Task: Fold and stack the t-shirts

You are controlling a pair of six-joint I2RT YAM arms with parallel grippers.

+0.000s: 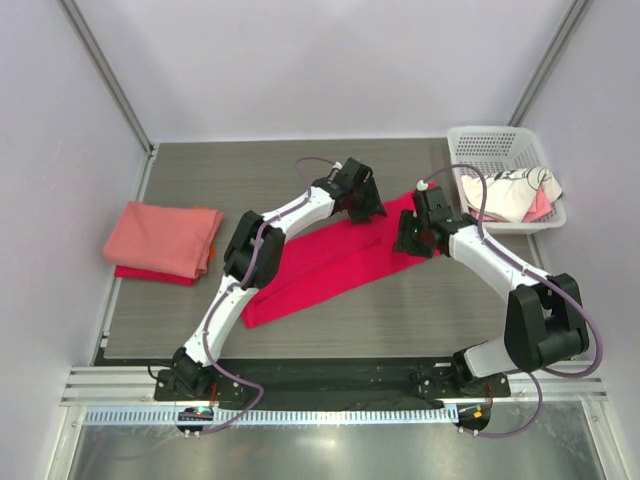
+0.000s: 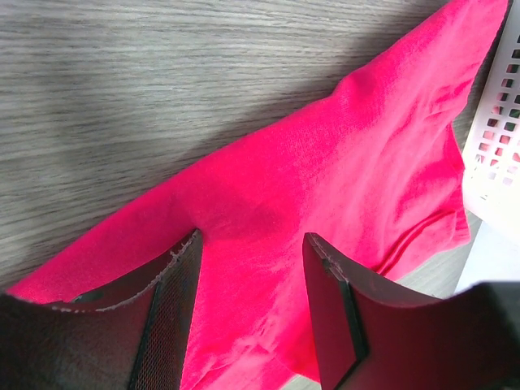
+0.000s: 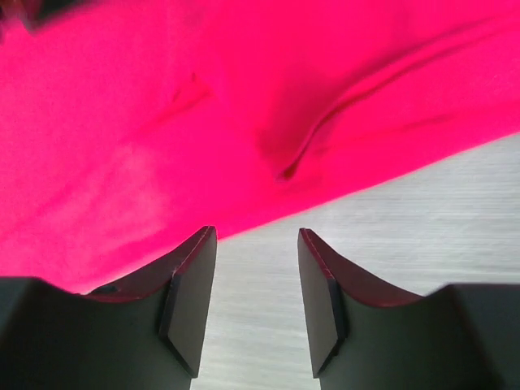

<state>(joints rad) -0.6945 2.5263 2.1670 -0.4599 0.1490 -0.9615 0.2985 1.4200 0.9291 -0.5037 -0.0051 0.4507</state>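
A bright crimson t-shirt [image 1: 320, 265] lies folded lengthwise as a long band across the middle of the table. My left gripper [image 1: 362, 205] is open just above its far upper end; the wrist view shows the cloth [image 2: 341, 187] between and beyond the fingers. My right gripper [image 1: 418, 237] is open at the shirt's right end, its fingers over bare table beside the cloth's edge [image 3: 244, 122]. A folded salmon-pink shirt [image 1: 163, 236] lies on a red one [image 1: 150, 273] at the left. A white dark-printed shirt [image 1: 512, 193] sits in the basket.
The white lattice basket [image 1: 490, 145] stands at the back right and also holds a pink cloth [image 1: 540, 207]; its wall shows in the left wrist view [image 2: 497, 138]. Metal rails run along the table's near edge [image 1: 330, 385].
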